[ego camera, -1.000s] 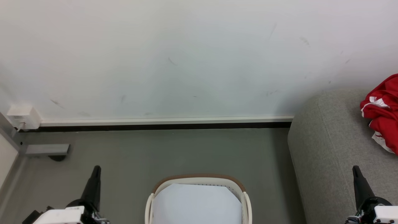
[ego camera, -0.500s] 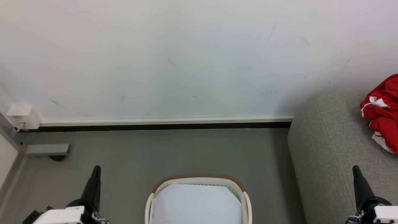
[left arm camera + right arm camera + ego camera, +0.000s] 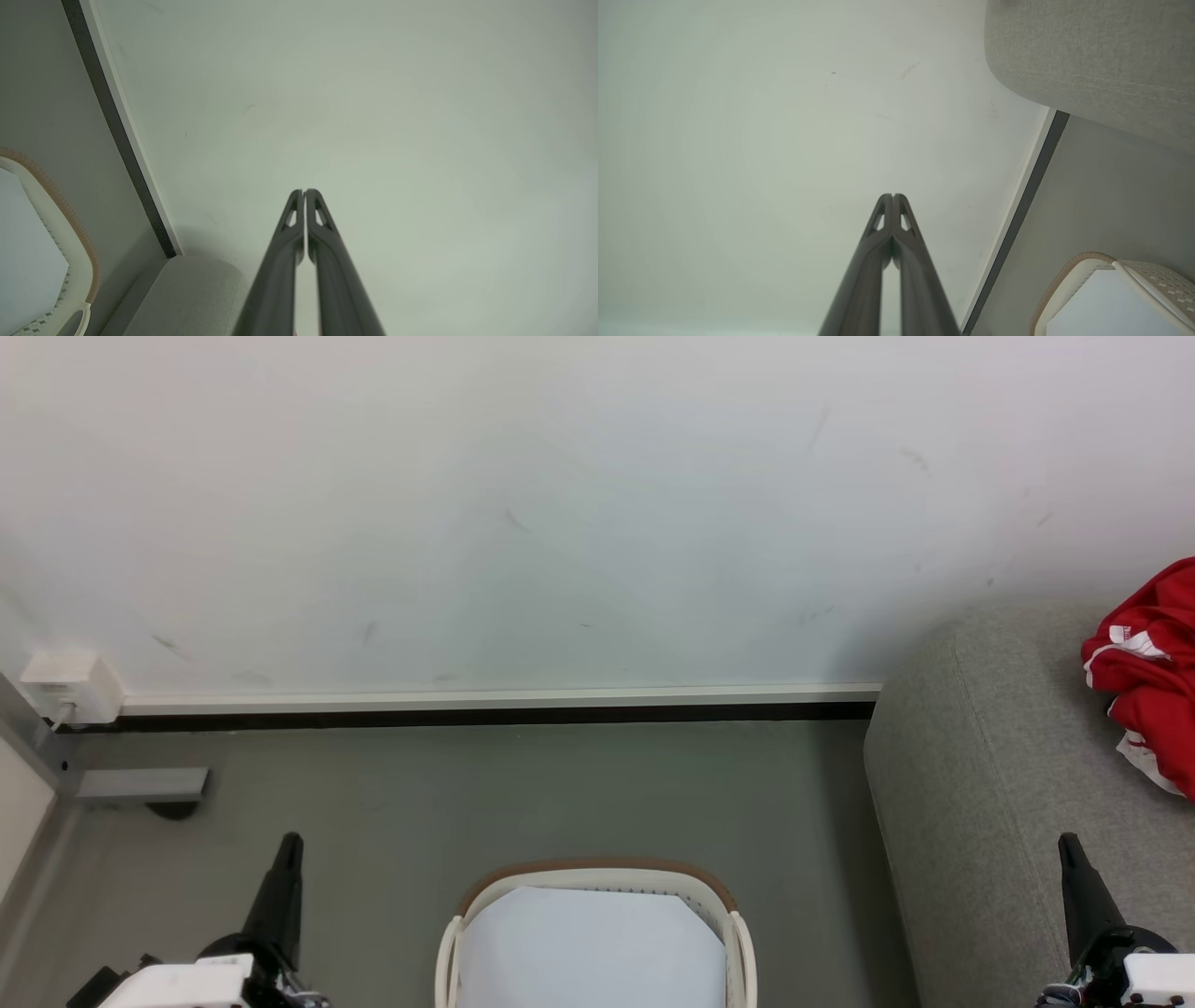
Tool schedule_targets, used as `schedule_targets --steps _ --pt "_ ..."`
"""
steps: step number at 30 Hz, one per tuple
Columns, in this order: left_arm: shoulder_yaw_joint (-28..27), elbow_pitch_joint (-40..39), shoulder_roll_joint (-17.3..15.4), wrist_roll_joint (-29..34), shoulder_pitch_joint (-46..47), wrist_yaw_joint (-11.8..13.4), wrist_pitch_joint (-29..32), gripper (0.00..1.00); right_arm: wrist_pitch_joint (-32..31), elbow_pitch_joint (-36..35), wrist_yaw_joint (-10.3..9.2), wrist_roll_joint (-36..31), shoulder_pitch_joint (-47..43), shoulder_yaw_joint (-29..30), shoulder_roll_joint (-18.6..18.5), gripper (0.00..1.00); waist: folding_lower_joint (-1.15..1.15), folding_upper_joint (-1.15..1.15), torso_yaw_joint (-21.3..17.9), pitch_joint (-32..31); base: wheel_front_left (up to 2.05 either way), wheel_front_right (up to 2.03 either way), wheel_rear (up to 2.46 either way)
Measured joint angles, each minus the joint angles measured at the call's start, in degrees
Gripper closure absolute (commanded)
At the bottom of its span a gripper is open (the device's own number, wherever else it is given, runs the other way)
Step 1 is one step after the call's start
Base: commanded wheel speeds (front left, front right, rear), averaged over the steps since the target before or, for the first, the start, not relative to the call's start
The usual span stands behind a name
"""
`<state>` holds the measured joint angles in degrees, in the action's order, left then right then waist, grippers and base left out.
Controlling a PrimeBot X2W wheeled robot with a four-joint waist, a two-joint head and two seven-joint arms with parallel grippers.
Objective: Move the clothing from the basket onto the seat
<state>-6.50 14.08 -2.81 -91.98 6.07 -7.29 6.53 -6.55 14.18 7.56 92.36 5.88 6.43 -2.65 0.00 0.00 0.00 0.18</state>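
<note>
Red sports clothing (image 3: pixel 1150 683) lies crumpled on the grey seat (image 3: pixel 990 784), far right. The white basket (image 3: pixel 597 872), near centre, shows a plain white inside. Left gripper (image 3: pixel 304 191) and right gripper (image 3: pixel 893 196) are both closed and empty. The fabric looks light, soft and limp. It is probably best pinched at a raised fold, and it should drape when lifted.

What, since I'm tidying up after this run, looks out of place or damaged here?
Nothing is spilled or broken. The red clothing lies crumpled on the grey seat, the laundry basket stands upright on the floor, and the white wall bears faint scuff marks.
</note>
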Motion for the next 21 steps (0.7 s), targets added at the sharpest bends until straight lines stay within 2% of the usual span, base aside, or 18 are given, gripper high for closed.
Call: schedule_targets --steps 21 --pt "0.0 0.0 0.0 0.0 0.0 0.0 0.0 1.0 0.0 0.0 0.0 0.0 0.0 0.0 0.0 1.0 0.0 0.0 0.0 0.0 0.0 0.0 0.0"
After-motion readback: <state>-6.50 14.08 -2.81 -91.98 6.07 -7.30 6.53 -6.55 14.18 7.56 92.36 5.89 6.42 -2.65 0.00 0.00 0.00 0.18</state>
